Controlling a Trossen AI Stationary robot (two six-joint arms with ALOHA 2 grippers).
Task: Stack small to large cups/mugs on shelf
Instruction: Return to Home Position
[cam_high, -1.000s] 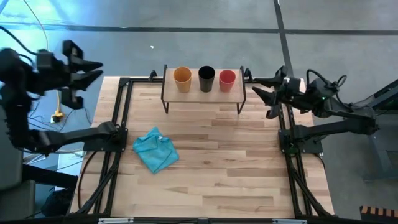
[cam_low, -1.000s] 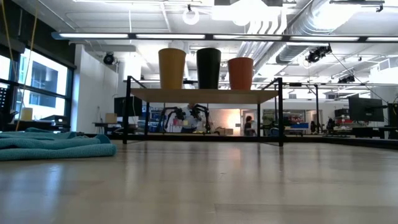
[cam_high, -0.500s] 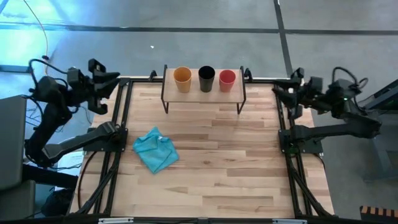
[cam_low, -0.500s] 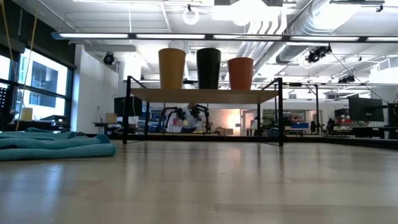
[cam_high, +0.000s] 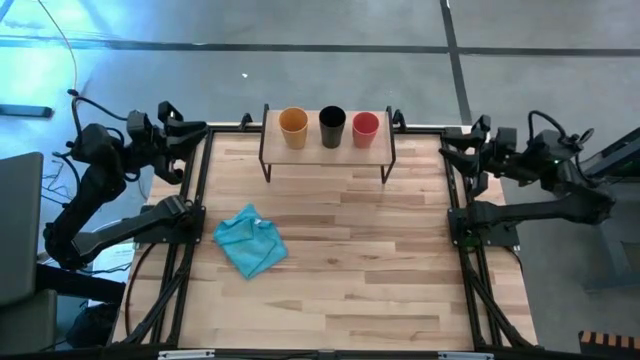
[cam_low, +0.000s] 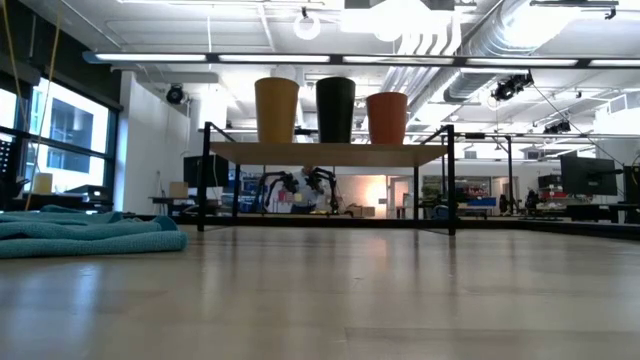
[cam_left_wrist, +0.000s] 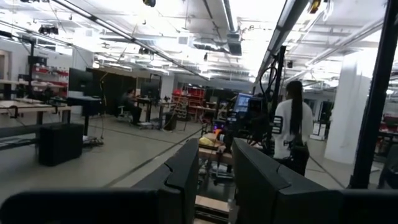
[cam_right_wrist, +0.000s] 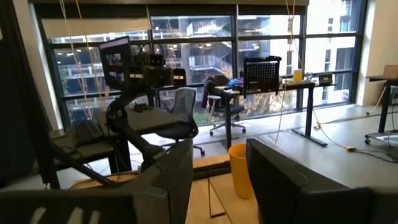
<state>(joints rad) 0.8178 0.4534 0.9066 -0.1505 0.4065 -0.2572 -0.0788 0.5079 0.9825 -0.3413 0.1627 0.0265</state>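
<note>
Three cups stand upright in a row on the shelf (cam_high: 325, 143) (cam_low: 330, 153) at the table's far edge: yellow-orange (cam_high: 293, 127) (cam_low: 277, 109) on the left, black (cam_high: 332, 125) (cam_low: 335, 109) in the middle, red (cam_high: 365, 128) (cam_low: 387, 118) on the right. Each rests on its base, apart from its neighbours. My left gripper (cam_high: 190, 140) (cam_left_wrist: 216, 177) hovers open beside the table's far left corner, its fingers pointing toward the shelf. My right gripper (cam_high: 447, 153) (cam_right_wrist: 219, 180) hovers open off the far right corner, facing the shelf. Neither shows in the low view.
A crumpled light blue cloth (cam_high: 250, 240) (cam_low: 85, 235) lies on the table's left half, nearer than the shelf. Black frame rails (cam_high: 195, 200) run along both table sides under the arms. Bare wood stretches across the middle and near part. A person (cam_left_wrist: 291, 134) stands in the room beyond.
My left arm has swung down from outside the table's left edge toward the far left corner, its gripper now level and pointing at the shelf. My right gripper has drawn back a little toward the table's right edge. The cups, shelf and cloth have stayed still.
</note>
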